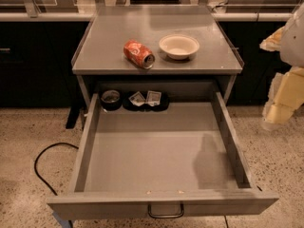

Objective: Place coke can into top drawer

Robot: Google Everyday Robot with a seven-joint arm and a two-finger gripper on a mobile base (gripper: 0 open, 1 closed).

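From my station I can read no word, brand name or number anywhere: the coke can [139, 54], lying on its side on the cabinet top [114, 32] in the upper middle of the frame, carries only white markings on red-orange that I cannot make out as letters. The two small pale packets [153, 97] at the back of the top drawer [156, 146], near the centre of the frame, bear dark marks that I cannot read either. The gripper [280, 109] sits at the right edge of the frame, with no legible lettering on it.
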